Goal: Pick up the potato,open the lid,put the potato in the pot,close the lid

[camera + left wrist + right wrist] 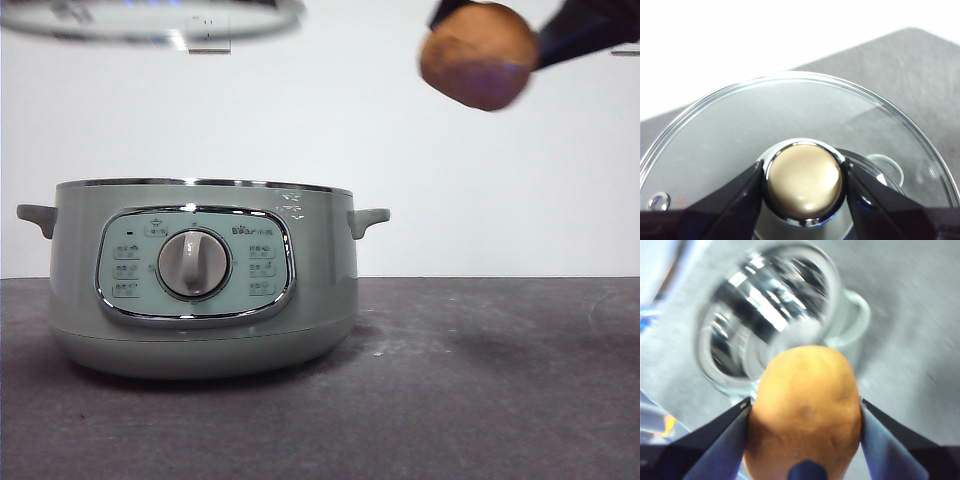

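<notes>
The pot (200, 280) panel's small print is unreadable.

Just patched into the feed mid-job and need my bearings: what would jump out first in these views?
The open pot fills the near left of the table, its dial panel facing the camera. Above it the left gripper holds the lid up by its knob. High to the pot's right, the right gripper clamps the potato in mid-air, not yet over the opening.
</notes>
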You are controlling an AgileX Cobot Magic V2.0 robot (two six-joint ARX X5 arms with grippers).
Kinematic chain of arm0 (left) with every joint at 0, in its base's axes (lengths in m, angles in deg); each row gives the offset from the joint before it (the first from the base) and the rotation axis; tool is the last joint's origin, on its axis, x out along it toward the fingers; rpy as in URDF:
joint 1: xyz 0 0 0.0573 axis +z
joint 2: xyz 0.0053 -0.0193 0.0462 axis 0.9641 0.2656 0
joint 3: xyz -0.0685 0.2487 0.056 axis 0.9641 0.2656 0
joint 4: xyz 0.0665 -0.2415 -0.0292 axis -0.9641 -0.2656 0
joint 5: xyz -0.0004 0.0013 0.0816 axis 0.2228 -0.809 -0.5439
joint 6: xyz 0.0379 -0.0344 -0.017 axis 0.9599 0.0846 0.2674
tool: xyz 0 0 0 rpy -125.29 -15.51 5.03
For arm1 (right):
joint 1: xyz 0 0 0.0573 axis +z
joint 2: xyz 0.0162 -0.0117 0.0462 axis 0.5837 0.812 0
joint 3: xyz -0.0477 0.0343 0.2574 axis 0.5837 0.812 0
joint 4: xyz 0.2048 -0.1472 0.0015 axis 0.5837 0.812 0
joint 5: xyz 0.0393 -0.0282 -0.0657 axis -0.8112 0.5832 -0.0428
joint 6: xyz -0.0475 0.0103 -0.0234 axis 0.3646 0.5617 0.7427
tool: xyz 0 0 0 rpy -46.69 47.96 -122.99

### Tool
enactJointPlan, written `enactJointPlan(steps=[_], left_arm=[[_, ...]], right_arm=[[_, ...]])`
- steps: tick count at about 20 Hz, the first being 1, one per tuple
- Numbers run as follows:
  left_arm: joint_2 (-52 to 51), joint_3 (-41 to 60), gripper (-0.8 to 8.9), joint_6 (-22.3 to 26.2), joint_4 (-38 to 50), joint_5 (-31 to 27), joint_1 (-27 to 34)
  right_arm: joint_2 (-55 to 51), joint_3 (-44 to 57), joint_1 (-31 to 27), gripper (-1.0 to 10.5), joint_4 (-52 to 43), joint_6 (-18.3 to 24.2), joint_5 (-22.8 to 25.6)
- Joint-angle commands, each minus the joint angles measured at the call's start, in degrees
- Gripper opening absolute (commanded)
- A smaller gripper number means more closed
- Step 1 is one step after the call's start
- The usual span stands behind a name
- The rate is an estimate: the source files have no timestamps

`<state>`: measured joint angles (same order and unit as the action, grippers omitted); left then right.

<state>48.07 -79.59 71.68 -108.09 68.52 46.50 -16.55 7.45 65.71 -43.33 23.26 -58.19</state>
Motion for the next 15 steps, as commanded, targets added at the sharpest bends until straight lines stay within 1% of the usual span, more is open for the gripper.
enactJointPlan(steps=[1,5,7,9,12,15], left_arm=[[-5.1,-2.9,-0.09,1.1,-2.0,-0.2,0.0],[-12.0,-4.1,-0.09,1.1,-6.8,-3.5,0.0],[-14.7,-4.1,-0.09,1.0,-9.1,-3.8,0.0],[-16.4,-4.1,-0.09,1.0,-11.1,-4.9,0.0],[-17.5,-4.1,-0.09,1.0,-13.2,-5.0,0.0],[-17.5,-4.1,-0.09,1.0,-14.4,-5.0,0.0]], right_arm=[[5.4,-3.9,2.2,-0.1,-1.4,-0.5,-0.2],[19.3,-14.5,6.2,-0.1,-2.0,2.9,-0.1],[26.8,-20.8,7.8,-0.1,-1.9,4.6,0.0],[34.2,-27.5,9.3,-0.1,-1.4,6.5,0.0],[44.7,-37.4,11.1,-0.1,0.0,9.5,0.4],[53.2,-45.0,12.7,-0.1,2.4,13.4,5.4]])
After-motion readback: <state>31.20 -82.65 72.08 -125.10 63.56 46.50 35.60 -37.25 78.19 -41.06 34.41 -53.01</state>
